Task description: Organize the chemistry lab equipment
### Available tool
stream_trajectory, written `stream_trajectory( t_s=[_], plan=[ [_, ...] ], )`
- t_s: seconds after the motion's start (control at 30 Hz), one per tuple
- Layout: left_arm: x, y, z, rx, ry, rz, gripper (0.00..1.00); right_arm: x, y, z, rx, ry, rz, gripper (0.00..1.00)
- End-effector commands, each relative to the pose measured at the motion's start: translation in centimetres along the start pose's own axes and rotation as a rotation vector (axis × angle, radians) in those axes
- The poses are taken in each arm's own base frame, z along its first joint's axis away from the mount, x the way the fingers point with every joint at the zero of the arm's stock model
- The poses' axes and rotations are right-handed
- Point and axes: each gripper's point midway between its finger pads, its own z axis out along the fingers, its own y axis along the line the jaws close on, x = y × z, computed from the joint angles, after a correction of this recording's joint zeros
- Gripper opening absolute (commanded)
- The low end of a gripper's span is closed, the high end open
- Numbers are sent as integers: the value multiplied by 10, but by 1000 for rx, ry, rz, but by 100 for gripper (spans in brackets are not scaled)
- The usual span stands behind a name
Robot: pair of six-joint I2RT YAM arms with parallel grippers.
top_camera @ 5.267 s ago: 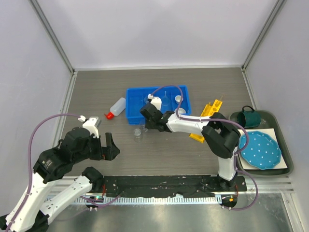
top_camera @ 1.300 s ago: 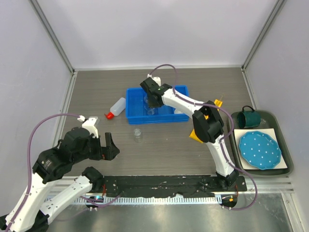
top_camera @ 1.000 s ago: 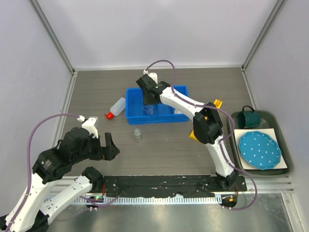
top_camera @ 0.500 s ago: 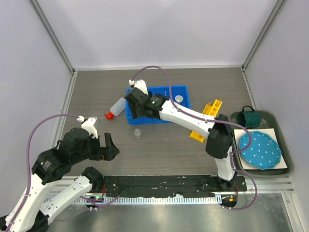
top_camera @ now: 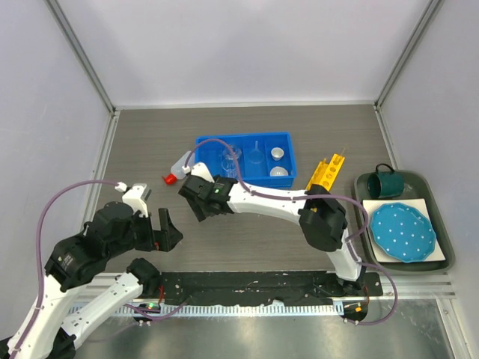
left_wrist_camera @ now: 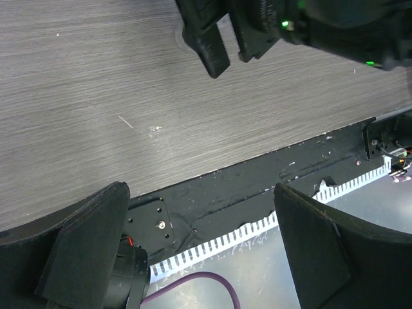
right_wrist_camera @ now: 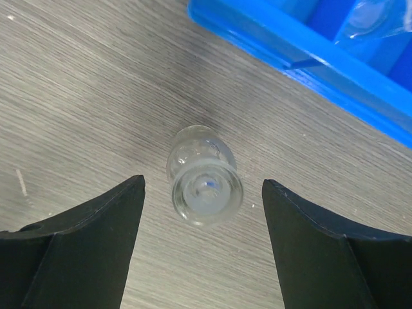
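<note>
Right gripper point(top_camera: 198, 206) spread wide over a small glass beaker point(right_wrist_camera: 205, 183) on the table point(top_camera: 150, 142), just near of the blue bin point(top_camera: 206, 142).

In the right wrist view the beaker sits between the 2 fingers point(right_wrist_camera: 77, 248), with a clear gap on each side and neither one touching it; the bin's near wall runs just beyond it. From above, the right arm reaches far left across the table and its gripper hides the beaker. The bin holds a glass funnel point(top_camera: 257, 154), another beaker point(top_camera: 230, 155) and 2 white dishes point(top_camera: 278, 153). The red-capped squeeze bottle point(top_camera: 179, 164) lies just left of the bin and the yellow tube rack point(top_camera: 326, 173) to its right. The left gripper point(top_camera: 163, 230) hangs at the near left, its fingers point(left_wrist_camera: 90, 241) wide apart and holding nothing.
</note>
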Motion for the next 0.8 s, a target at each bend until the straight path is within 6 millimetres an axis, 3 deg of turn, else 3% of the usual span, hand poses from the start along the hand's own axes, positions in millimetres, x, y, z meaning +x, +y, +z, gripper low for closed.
stream_trajectory(
  t_s=[0.0,0.27,0.77],
  plan=[
    [0,3,-5,-7,-18,-1,100,-16,13,6,-15,-36,15,79],
    [1,7,-6,-21,-19,8,100,-8,22,22,-20,-5,5,79],
    [2,7,-6,-16,-21,4,100,12,11,31,6,36,-1,73]
  ],
)
